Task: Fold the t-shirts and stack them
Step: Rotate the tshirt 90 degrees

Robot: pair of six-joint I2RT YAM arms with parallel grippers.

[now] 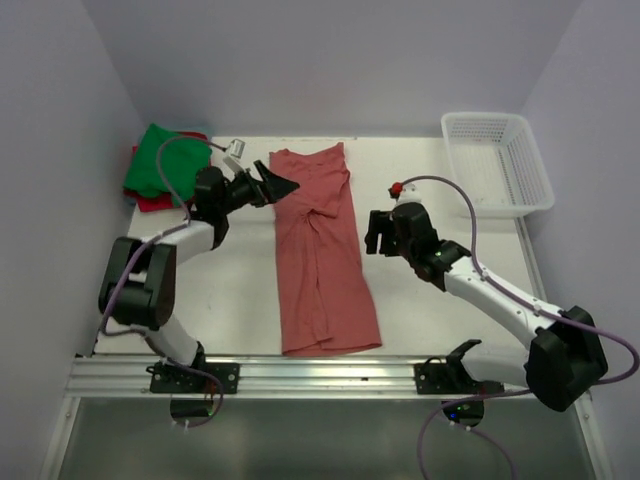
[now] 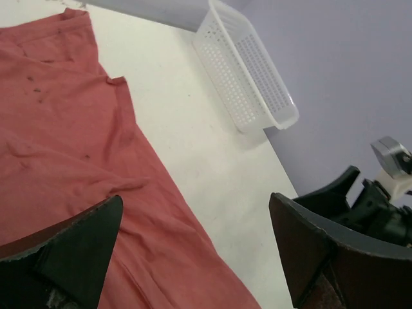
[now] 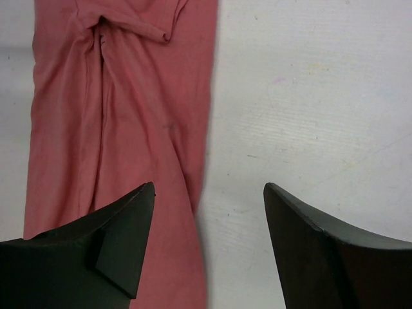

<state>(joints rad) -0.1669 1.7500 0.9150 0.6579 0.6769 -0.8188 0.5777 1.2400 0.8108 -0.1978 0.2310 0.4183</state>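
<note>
The brick-red tee (image 1: 320,260) lies centrally as a long rumpled strip; the green tee (image 1: 155,160) sits on the red tee (image 1: 150,203) at the far-left corner. Both grippers are spread and empty, the left gripper (image 1: 280,182) by the strip's far end and the right gripper (image 1: 373,232) beside its right edge. Smoothing the bunched middle first should keep the fold square.

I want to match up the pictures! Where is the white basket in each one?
Top camera: the white basket sits at the far right, near the back wall.
Left wrist camera: the basket is at the top middle, slanted, beyond the shirt.
Right wrist camera: it is not in this picture.
Shared landmark: the faded red t-shirt shows in all three views.
</note>
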